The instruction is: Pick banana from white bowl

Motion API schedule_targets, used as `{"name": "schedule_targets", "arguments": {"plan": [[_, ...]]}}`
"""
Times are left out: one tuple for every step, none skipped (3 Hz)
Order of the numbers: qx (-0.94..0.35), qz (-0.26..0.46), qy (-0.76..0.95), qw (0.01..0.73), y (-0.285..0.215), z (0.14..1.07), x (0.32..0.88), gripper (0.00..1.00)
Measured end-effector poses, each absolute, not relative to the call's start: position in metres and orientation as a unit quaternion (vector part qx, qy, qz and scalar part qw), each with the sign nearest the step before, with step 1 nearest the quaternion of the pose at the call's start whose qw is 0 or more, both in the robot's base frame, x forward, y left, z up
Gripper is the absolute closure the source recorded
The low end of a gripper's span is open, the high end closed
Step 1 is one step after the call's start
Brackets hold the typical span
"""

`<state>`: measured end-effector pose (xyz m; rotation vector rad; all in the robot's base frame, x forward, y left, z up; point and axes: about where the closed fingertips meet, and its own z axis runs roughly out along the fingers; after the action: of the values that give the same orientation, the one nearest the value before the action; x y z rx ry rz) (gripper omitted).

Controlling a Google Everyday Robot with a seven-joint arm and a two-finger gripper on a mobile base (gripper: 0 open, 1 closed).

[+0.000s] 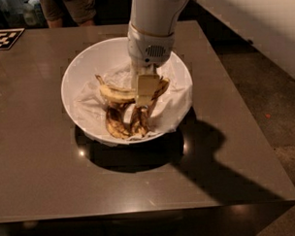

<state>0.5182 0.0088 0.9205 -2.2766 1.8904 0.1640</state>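
The white bowl, lined with crumpled white paper, stands on the dark table. The yellow speckled banana lies across the middle of the bowl, its dark stem tip pointing up and left. Its right end runs between the cream fingers. My gripper comes straight down into the bowl and is shut on that end of the banana. Darker, shrivelled brown bananas lie below and to the right of it on the paper.
The dark brown table has its right edge close to the bowl and its front edge below. A black-and-white marker tag lies at the far left corner. A person stands behind the table.
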Motion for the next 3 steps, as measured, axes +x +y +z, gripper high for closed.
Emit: {"name": "schedule_targets", "arguments": {"plan": [[-0.77,0.05,0.626,0.115,0.004,0.941,0.499,1.0],[-0.772,0.045,0.62,0.132,-0.005,0.956,0.468,1.0],[-0.764,0.03,0.629,0.142,-0.019,0.966,0.435,1.0]]}}
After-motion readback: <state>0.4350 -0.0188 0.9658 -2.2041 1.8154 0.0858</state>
